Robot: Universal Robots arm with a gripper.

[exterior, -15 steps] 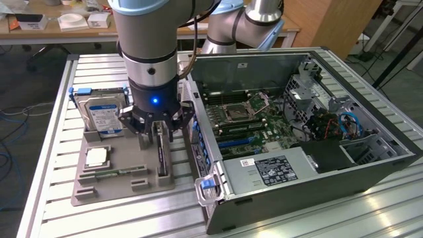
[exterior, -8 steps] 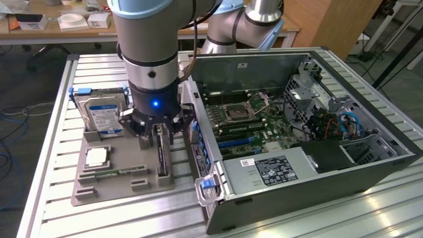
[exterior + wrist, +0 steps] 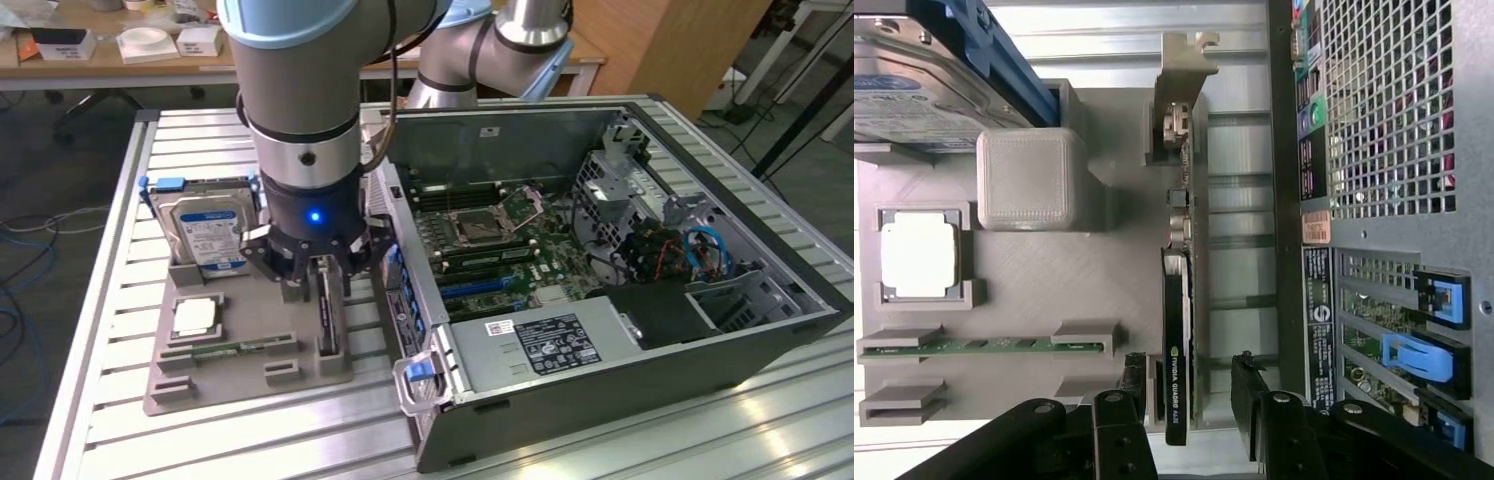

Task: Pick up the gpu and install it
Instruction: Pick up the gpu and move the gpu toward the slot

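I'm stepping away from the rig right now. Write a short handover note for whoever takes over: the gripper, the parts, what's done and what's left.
Gripper: open, with one finger on each side of the graphics card, not clamped on it.
Graphics card: stands on edge in its slot on the grey holder tray, next to the open computer case.
Done: the gripper is positioned around the card.
Left: the card is not yet gripped, lifted or installed in the case.

Robotics lab, slatted aluminium bench (image 3: 107, 290), opened computer case (image 3: 601, 400)
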